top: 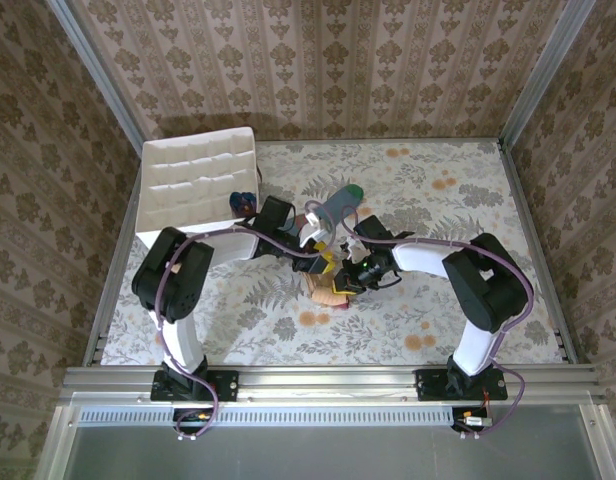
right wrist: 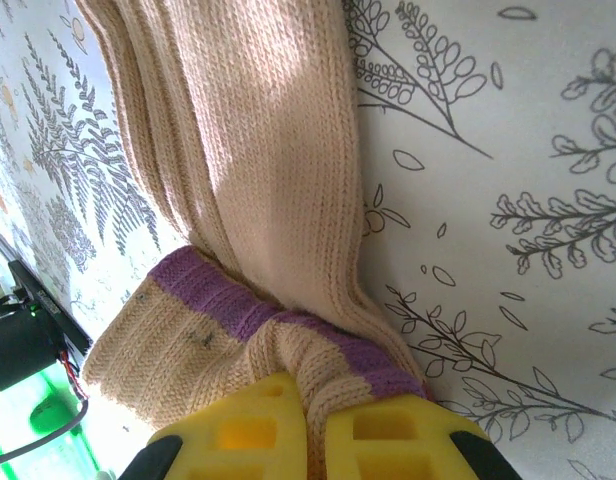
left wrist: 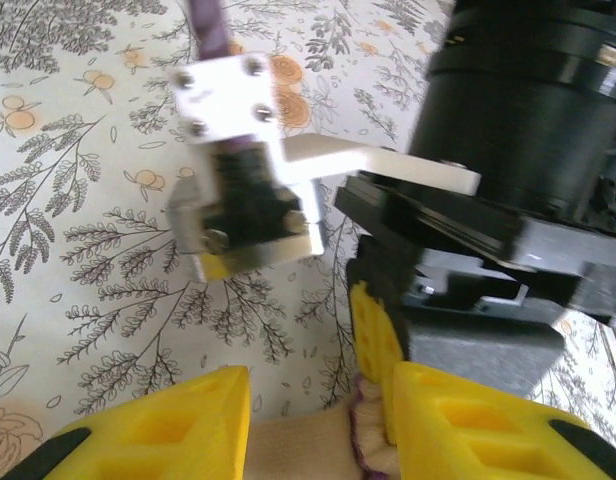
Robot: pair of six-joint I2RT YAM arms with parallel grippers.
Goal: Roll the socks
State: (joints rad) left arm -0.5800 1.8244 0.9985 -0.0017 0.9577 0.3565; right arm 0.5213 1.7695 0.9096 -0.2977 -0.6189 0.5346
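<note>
Plainly soft, light, floppy knit: pinch sock at striped end, as with right gripper clamped shut there and left gripper parted above it.

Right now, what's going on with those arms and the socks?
Right gripper shut on peach sock. Left gripper open, above it. Grippers crowd each other.

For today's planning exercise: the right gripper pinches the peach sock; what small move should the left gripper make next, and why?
Probably the left gripper should come down to the peach sock and close on it: its fingers stand apart above the peach sock, not clamping it, while the right gripper is shut on the purple-striped end.
</note>
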